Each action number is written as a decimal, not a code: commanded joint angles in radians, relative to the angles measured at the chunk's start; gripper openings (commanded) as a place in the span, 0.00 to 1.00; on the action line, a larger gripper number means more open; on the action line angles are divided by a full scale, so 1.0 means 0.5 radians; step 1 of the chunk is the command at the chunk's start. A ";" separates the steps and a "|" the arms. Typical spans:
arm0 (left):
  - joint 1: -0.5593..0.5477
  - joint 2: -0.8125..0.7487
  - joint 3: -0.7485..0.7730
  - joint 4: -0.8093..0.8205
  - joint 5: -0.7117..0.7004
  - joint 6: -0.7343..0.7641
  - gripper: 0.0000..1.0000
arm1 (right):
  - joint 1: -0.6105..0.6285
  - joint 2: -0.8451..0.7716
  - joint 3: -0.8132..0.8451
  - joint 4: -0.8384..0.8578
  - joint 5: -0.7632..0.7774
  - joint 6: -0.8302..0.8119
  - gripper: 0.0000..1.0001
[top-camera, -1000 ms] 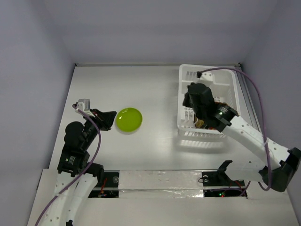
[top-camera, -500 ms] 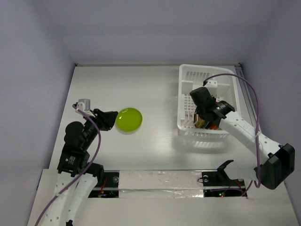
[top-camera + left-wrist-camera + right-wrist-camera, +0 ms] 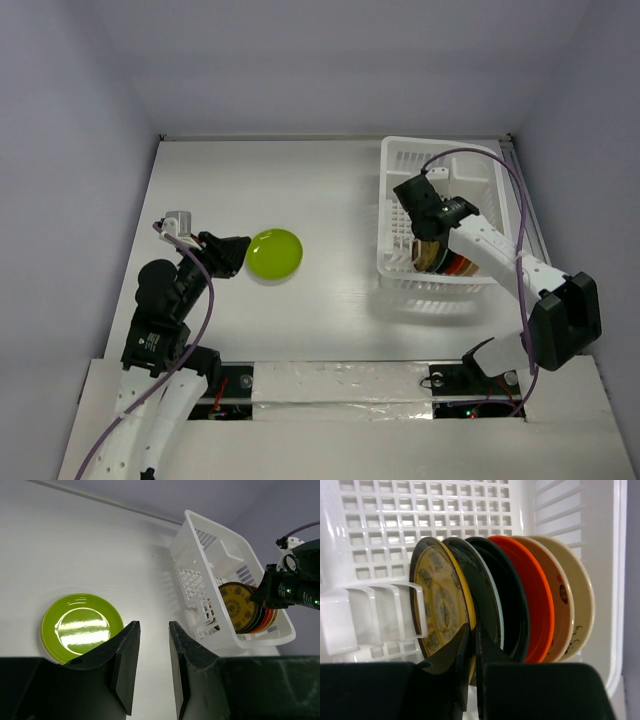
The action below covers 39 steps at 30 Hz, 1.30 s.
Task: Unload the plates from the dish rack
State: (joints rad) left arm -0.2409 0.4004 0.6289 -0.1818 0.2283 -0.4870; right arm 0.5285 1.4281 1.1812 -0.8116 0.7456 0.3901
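The white dish rack [image 3: 392, 150] stands at the right, also in the left wrist view [image 3: 206, 527] and right wrist view [image 3: 420, 520]. Several plates stand on edge in it: a yellow patterned plate [image 3: 437, 600] in front, then dark teal [image 3: 479, 580], black [image 3: 509, 595], orange-red [image 3: 534, 595] and cream [image 3: 579, 590] ones. My right gripper [image 3: 472, 626] reaches down into the rack [image 3: 428, 238], its jaws closed on the yellow plate's rim. A lime green plate [image 3: 275, 254] lies flat on the table [image 3: 81, 627]. My left gripper [image 3: 153, 625] is open and empty, just left of it [image 3: 235, 252].
The white table [image 3: 330, 190] is walled at the back and sides. The rack's slotted dividers [image 3: 375, 615] stand left of the yellow plate. The right arm's purple cable [image 3: 510, 190] loops over the rack.
My right gripper has dropped from above the rack down to the plate stack and closed on the yellow plate's rim. The left arm and the green plate have not moved.
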 commanded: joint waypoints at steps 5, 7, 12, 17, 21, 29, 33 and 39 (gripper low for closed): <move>-0.006 -0.034 0.022 0.063 0.010 0.017 0.27 | -0.014 0.092 0.319 -0.221 0.126 -0.096 0.00; -0.006 -0.040 0.025 0.060 0.010 0.017 0.28 | -0.014 0.104 0.380 -0.272 0.138 -0.114 0.00; -0.024 -0.046 0.025 0.060 0.004 0.017 0.29 | 0.010 0.153 0.506 -0.374 0.205 -0.136 0.00; -0.024 -0.049 0.025 0.057 0.004 0.017 0.29 | 0.032 0.190 0.659 -0.475 0.273 -0.127 0.00; -0.024 -0.046 0.025 0.063 0.004 0.014 0.29 | 0.050 0.187 0.745 -0.481 0.261 -0.163 0.00; -0.024 -0.031 0.025 0.063 0.001 0.011 0.30 | 0.139 -0.097 0.899 -0.347 0.215 -0.136 0.00; -0.024 -0.021 0.022 0.063 0.004 0.011 0.30 | 0.280 -0.294 0.776 0.006 -0.134 -0.200 0.00; -0.024 0.015 0.019 0.069 0.007 0.014 0.30 | 0.471 -0.298 0.482 0.561 -0.636 -0.072 0.00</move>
State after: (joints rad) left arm -0.2478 0.3958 0.6289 -0.1841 0.2279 -0.4870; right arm 0.7284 1.2373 1.4982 -0.7475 0.6312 0.3214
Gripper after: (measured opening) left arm 0.302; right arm 0.097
